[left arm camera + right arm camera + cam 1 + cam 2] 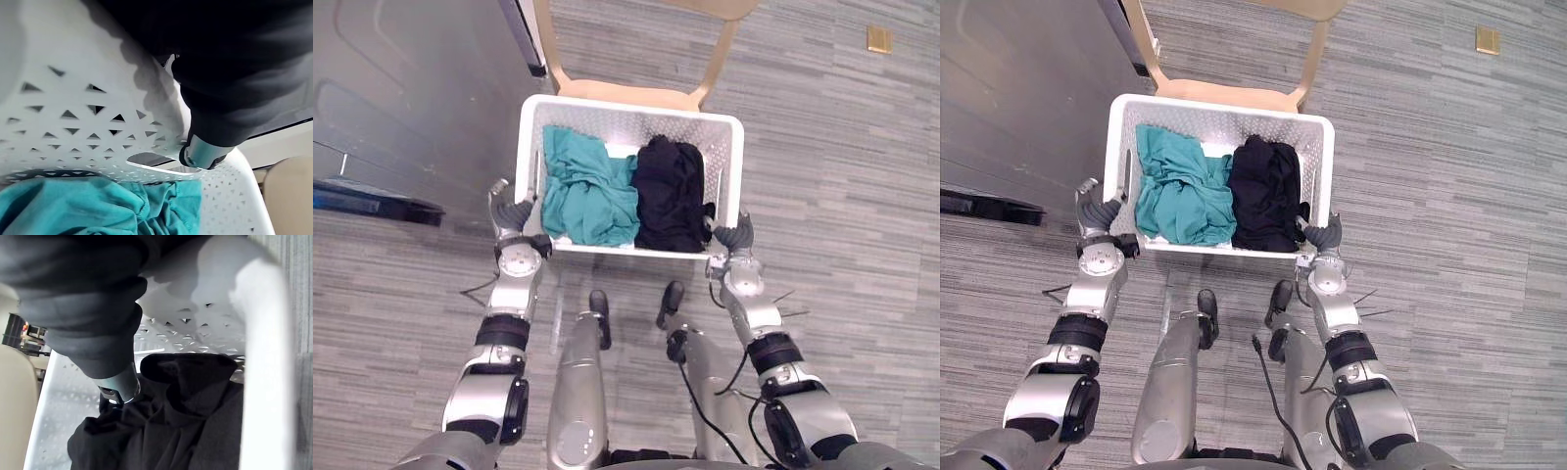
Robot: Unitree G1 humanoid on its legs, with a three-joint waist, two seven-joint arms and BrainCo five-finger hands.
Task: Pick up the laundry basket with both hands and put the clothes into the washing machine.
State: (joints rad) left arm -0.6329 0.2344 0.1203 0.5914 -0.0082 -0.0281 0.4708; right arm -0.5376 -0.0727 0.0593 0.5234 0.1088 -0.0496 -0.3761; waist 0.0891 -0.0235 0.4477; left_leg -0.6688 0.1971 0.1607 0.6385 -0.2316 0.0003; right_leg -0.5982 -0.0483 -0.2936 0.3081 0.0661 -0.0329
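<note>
By a pale wooden chair (625,93) ahead of the robot, both hands hold up the white perforated plastic laundry basket (617,127). The chair stands on grey striped flooring (842,196). Inside the basket a crumpled teal garment (587,191) fills the left half and a bunched black garment (671,191) the right half, the two touching along the middle.

The left robot hand (516,213) is at the basket's near left corner, grasping the side wall. Its wrist view shows its thumb (200,152) inside the wall, by a handle slot just above the teal cloth. The right robot hand (734,237) grips the near right corner the same way, with its thumb (120,384) inside the rim over the black cloth.

A dark grey panel (411,98) stands to the left of the chair. A small brass floor plate (878,39) lies well apart at the far right.
</note>
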